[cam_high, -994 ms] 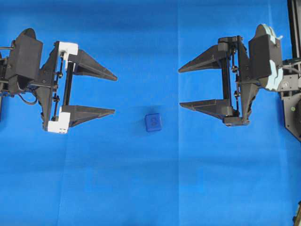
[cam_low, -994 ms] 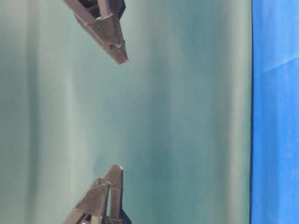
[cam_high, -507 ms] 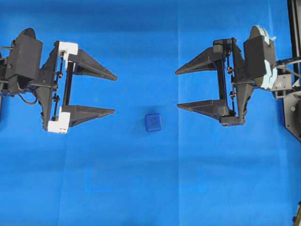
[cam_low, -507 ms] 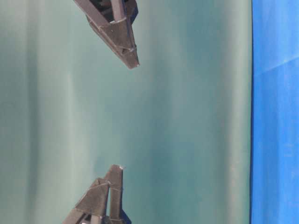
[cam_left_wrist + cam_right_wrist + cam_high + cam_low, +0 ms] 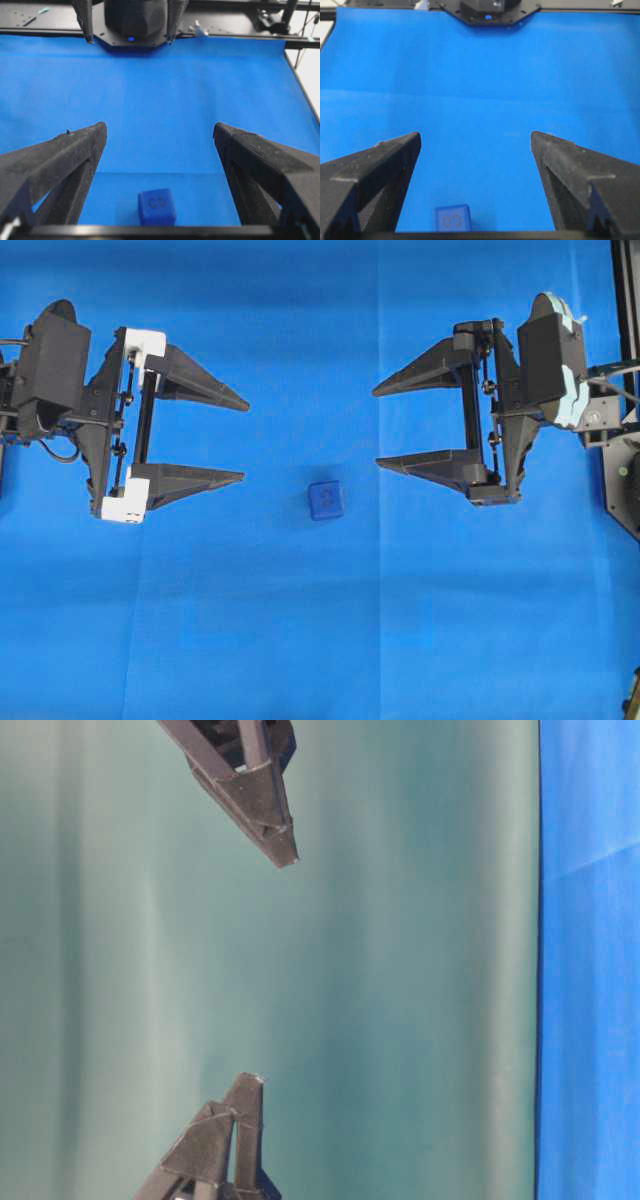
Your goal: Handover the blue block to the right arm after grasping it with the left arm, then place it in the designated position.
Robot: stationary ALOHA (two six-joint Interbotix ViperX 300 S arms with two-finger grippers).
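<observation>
Dark-blue block (image 5: 326, 500) w/ embossed mark, on cloth (image 5: 300, 640) | L hand (image 5: 235, 437) + R hand (image 5: 385, 427) wide apart, empty

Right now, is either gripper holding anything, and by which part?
Nothing is held. The left gripper and right gripper are both open, and the blue block lies alone on the cloth between them.

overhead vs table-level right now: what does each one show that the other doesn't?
Overhead only: the blue block lying on the blue cloth between the two arms, nearer their lower fingers, plus the whole left gripper with its white blocks and the whole right gripper with its mint casing, both open and empty.

Table-level only: a plain green backdrop filling most of the frame.

Both: black pointed fingers and blue cloth, though table-level gives just two finger ends and a cloth strip along one edge, and no block.
</observation>
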